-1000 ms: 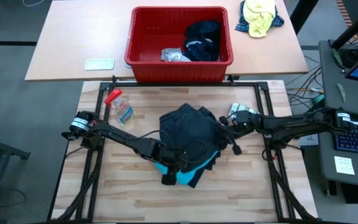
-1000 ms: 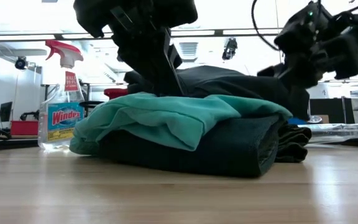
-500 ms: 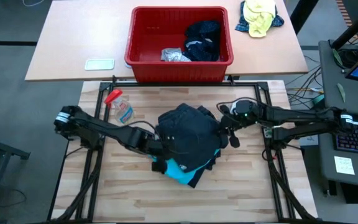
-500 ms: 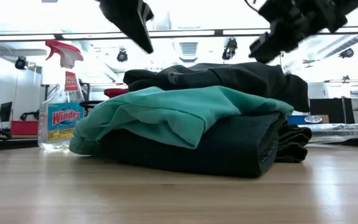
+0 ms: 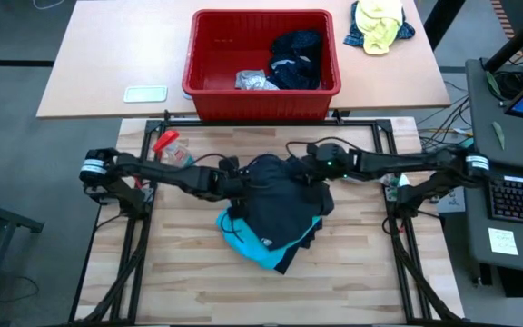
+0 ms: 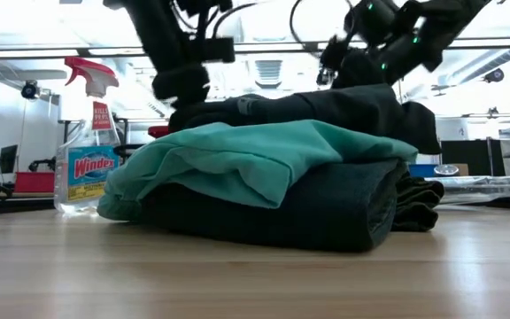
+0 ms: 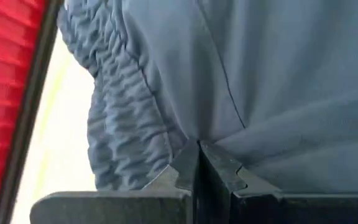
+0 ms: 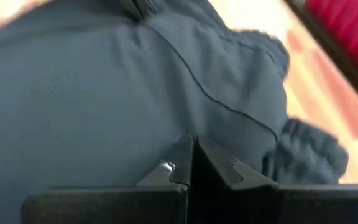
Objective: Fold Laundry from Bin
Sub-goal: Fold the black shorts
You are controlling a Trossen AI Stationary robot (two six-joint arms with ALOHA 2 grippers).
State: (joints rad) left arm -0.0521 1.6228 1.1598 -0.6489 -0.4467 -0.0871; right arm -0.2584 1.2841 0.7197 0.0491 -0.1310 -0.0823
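We keep the left gripper [image 5: 237,179] and right gripper [image 5: 305,173] clenched empty over the dark garment [image 5: 280,195]; a nudge could topple the folded stack [image 6: 264,190].

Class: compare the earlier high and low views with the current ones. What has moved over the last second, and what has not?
Both arms swung from the stack's near side to its far edge, toward the bin. The left end effector and right end effector, both shut, now sit by the dark top garment, holding nothing. The folded stack, the turquoise garment, the spray bottle and the bin's contents stayed put.
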